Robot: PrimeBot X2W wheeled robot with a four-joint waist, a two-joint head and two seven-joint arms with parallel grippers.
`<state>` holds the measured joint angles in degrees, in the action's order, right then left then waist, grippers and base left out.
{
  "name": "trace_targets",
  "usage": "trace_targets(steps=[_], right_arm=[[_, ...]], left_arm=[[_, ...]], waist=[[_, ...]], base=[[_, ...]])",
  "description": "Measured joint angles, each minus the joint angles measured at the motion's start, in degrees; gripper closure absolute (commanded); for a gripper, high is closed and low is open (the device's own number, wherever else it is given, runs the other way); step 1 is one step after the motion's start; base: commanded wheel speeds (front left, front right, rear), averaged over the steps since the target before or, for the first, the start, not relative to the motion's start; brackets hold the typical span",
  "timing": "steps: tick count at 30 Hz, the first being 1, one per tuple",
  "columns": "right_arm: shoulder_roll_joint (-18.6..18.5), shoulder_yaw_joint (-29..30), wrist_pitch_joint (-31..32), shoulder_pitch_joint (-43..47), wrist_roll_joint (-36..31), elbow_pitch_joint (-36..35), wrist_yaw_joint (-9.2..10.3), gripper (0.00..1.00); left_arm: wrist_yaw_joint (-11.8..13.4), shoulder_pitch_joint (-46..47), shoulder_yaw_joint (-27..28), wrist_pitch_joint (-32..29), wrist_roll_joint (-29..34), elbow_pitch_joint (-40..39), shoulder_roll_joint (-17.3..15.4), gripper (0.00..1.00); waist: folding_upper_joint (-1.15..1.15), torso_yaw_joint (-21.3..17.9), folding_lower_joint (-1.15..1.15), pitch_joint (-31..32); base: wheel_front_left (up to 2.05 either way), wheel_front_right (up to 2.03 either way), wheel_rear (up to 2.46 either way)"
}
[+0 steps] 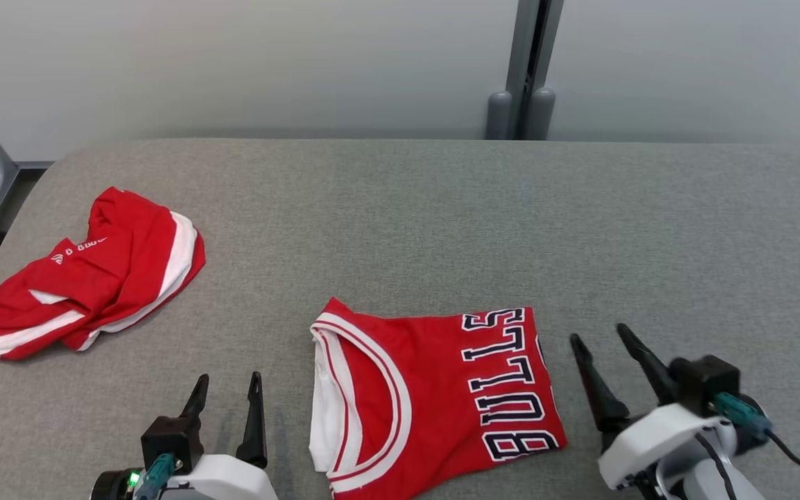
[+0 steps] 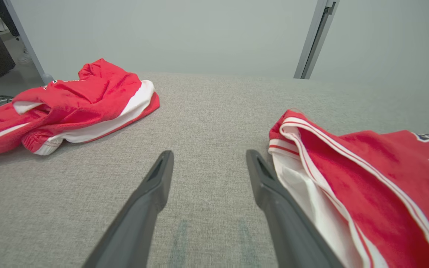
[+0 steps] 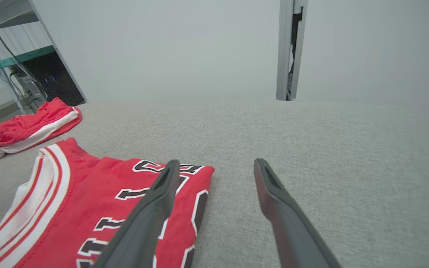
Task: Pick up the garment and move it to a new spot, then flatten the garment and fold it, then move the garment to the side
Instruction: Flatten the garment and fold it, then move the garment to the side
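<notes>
Two red garments lie on the grey woven table (image 1: 442,208), and the one to watch is the folded jersey (image 1: 435,396), flat at the near edge, right between the arms. It is a rough rectangle of soft red knit. Block letters in black with white outlines run down its right side, and a curved neckline trimmed in white and red stripes sits on its left, where a white inner layer peeks out.

Left gripper (image 1: 230,378) sits low at the jersey's striped side, its two dark tapered fingers spread wide with nothing but bare cloth tabletop between them. The inner finger is just beside the jersey's white edge, and I can't tell whether it touches.

Right gripper (image 1: 598,333) is over by the lettered edge, close but clear of the fabric, its jaws also wide apart and empty.

Off to the far left, well apart, a crumpled red garment (image 1: 94,278) with broad white bands lies in a loose, rumpled heap. Behind the table, a grey post (image 1: 528,69) stands against a pale smooth wall (image 1: 233,62).
</notes>
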<state>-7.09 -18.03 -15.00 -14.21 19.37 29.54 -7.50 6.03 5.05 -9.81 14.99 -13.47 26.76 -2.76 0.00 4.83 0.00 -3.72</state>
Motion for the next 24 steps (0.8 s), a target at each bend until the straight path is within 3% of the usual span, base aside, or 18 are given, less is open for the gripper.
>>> trace_targets(steps=[6, 17, 24], right_arm=[[2.68, 9.72, 0.01, 5.65, -5.60, -1.99, 0.00, 0.00], [4.17, 14.93, 0.01, 10.28, -8.72, -3.46, 0.00, 0.00], [4.30, 14.21, 0.01, 11.23, -6.77, -3.68, 0.00, 0.00]], left_arm=[[-0.43, -0.53, 1.20, 0.00, 0.93, 0.33, -0.02, 0.00], [-0.08, -4.47, 3.74, 0.00, 2.85, -1.14, 0.00, 0.00], [0.09, -7.19, 4.72, 0.00, 2.81, -1.80, -0.02, 0.00]], waist=[[0.00, -1.34, 0.00, 1.14], [0.00, -3.37, 0.00, 3.98], [0.00, -4.16, 0.00, 5.40]], base=[[0.00, 0.00, 0.00], [0.00, 0.00, 0.00], [0.00, 0.00, 0.00]])
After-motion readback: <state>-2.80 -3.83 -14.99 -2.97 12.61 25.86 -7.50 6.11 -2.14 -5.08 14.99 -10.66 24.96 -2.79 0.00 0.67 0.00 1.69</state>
